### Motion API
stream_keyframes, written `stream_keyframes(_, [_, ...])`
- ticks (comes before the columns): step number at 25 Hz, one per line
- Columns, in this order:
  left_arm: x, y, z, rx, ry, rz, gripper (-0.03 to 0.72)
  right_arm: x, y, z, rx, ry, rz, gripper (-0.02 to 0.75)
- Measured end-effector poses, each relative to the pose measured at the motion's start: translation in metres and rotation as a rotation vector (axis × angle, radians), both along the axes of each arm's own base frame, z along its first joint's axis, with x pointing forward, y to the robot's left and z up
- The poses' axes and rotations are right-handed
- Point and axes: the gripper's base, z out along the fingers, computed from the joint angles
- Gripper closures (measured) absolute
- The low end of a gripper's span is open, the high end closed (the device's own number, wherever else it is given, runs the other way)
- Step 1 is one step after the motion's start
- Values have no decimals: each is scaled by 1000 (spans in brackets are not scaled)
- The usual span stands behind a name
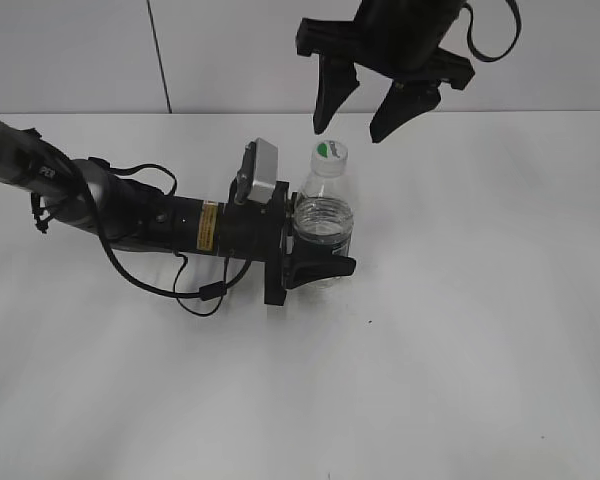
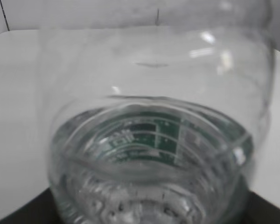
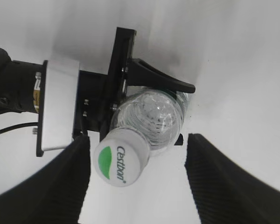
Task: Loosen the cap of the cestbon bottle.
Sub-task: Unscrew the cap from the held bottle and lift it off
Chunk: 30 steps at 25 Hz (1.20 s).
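Cestbon bottle (image 1: 325, 225): clear plastic, standing upright on the white table (image 1: 460, 350) near its middle; clear liquid shows through the ribbed wall in the left wrist view.
Cap (image 1: 329, 150): white, seated on the bottle's neck — in the right wrist view (image 3: 118, 163) it carries a green leaf-shaped mark beside the green word "Cestbon".
Label: a dark green band with pale lettering, seen through the bottle in the left wrist view; the lettering is too distorted to read.
Left gripper (image 1: 315, 240): lying along the table from the left, its black fingers clenched on the bottle's body, one finger on each side.
Left arm markings: a yellow sticker on the black wrist segment, its print too small to read; white letters on the grey upper link, unclear.
Left wrist camera (image 1: 260, 172): a grey box on top of the wrist, just beside the bottle's shoulder.
Right gripper (image 1: 360, 120): suspended above the cap, fingers spread wide and pointing down — touching nothing.
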Motion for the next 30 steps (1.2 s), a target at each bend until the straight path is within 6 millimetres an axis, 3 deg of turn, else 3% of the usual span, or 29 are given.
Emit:
stream_keyframes(9, [0,0,0,2,2,2,284,-8,15,-10,-35,22,43,248])
stream_keyframes(21, [0,0,0,3,3,3,284,-6,18,-22,-52,53,47,256])
stream_keyframes(30, [1,0,0,12,3,9,284,-6,18,-22,-54,58,49,416])
